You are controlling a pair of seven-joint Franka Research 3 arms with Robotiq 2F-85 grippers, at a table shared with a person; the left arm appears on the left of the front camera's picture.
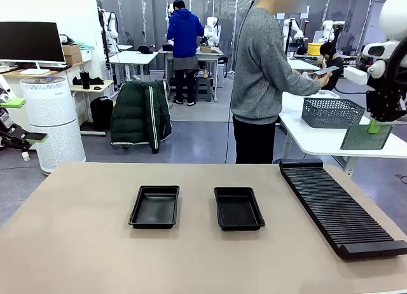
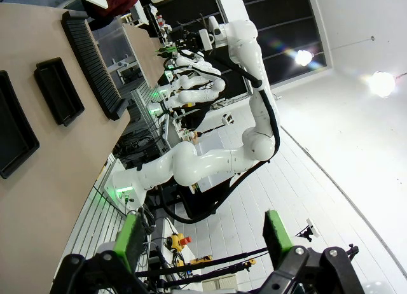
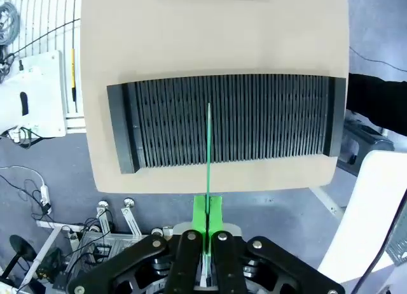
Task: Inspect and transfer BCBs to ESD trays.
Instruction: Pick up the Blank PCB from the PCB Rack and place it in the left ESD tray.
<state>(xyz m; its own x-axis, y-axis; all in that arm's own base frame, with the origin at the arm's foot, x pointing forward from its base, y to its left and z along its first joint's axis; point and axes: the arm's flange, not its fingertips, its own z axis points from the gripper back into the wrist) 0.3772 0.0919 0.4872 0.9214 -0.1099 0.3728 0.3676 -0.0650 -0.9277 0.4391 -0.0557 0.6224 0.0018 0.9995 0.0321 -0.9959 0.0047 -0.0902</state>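
Table: tan top, carrying three black items. Person: in a grey sweater, standing at the far side and turned towards the picture's right, with a thin flat item held up in both hands; what it is cannot be told. Rack: long, ribbed and slotted, lying along the right side of the table and running from the far edge towards the near right corner. Trays: two shallow trays side by side at mid-table with a gap between them, the left tray and the right tray, both with nothing in them and both well apart from the rack. BCB: one green board, hanging upright in the air above the rack, about midway along its length and gripped by its top edge. In the right wrist view this BCB shows edge-on as a thin green line, in line with the slots of the rack below it and not touching it. Right gripper: raised at the right of the scene, fingers pressed together and pinching the BCB. Left gripper: at the far left, off the table's side, turned sideways, fingers spread wide with nothing between them; in its own view the green pads stand far apart.
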